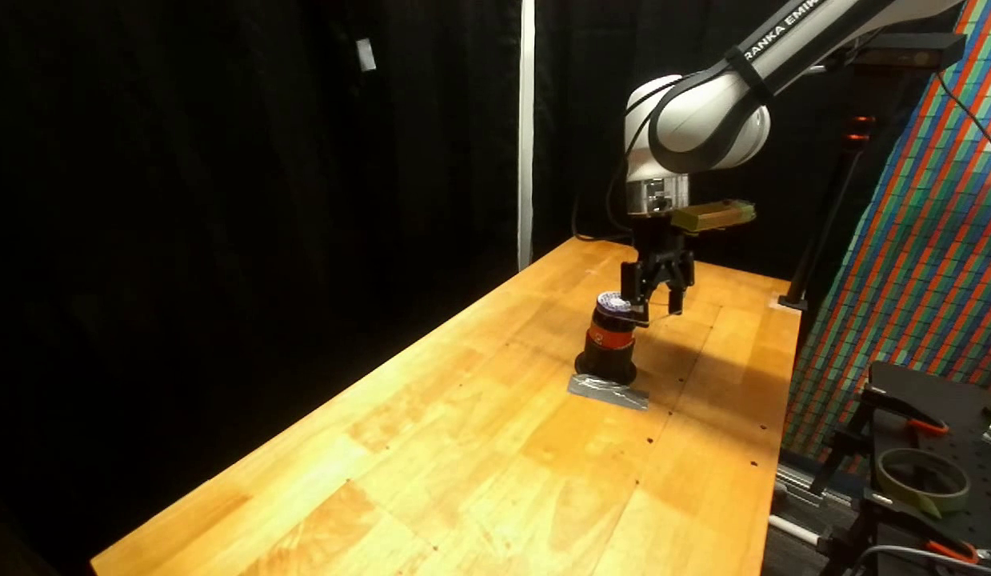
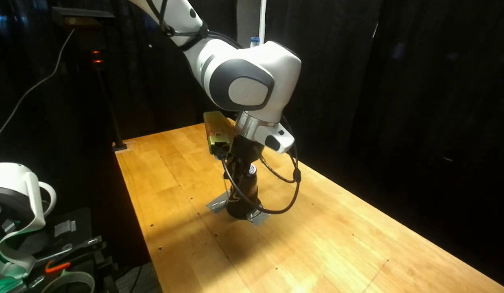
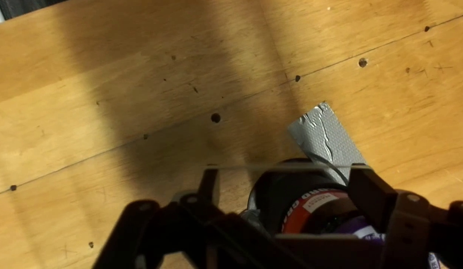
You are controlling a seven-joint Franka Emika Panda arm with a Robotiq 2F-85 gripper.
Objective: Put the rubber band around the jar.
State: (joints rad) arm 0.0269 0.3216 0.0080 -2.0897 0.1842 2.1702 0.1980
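The jar (image 1: 610, 339) stands upright on the worktop (image 1: 479, 448), with grey tape (image 1: 610, 393) at its foot; the gripper (image 1: 657, 306) is just beside its top, its fingers (image 3: 370, 196) spread apart and clasping nothing; in the wrist view a thin pale line, which I take for the rubber band (image 3: 253, 167), is stretched from finger to finger; the jar is not centred under this gap, and whether a finger touches it, I cannot tell; the step in hand is, I judge, to bring the band over the jar; the next move should call for centring the gripper above the top, perhaps after a small lift, and then lowering straight.
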